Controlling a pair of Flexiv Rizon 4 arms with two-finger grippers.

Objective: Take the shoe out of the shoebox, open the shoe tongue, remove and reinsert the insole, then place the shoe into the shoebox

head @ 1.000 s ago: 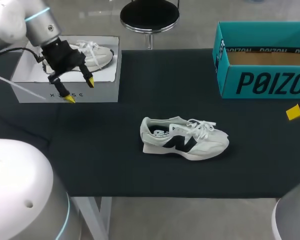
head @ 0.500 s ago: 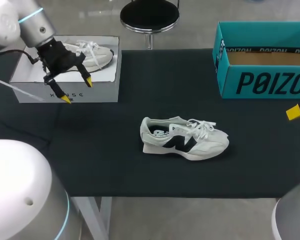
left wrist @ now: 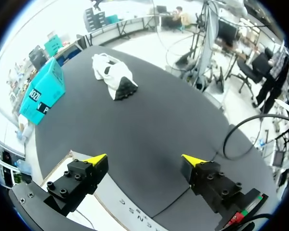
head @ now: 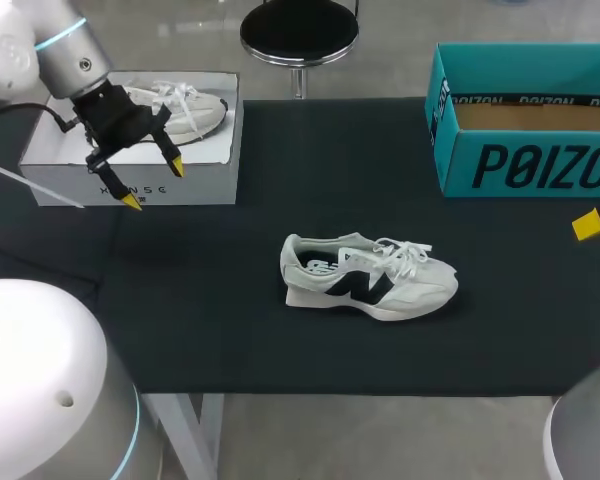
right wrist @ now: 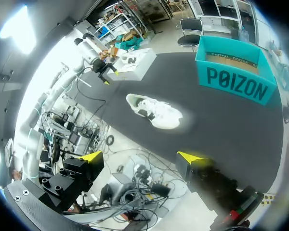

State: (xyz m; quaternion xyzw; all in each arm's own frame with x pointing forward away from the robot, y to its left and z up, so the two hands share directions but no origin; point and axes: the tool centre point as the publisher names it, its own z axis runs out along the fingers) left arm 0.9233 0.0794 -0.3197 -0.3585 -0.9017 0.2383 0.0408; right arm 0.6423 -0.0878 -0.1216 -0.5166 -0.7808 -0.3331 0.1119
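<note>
white and grey shoe with black side mark lies on its sole near the middle of the black table, toe toward the robot's right, laces tied, tongue not opened. nothing touching it.

left gripper hangs over the front wall of the white box at the table's far left corner. jaws wide apart, nothing between them. left wrist view shows one yellow tip just outside the box's front wall and the other over the table just in front of it. a second shoe, pale with white laces, lies inside the white box behind the gripper.

teal box sits at the far right of the table, open on top, brown cardboard bottom showing, nothing visible inside. well apart from the shoe.

right gripper is off by the table's right edge, only one yellow tip showing in the head view. its own wrist view shows jaws wide and holding nothing, shoe and both boxes far ahead of it.
</note>
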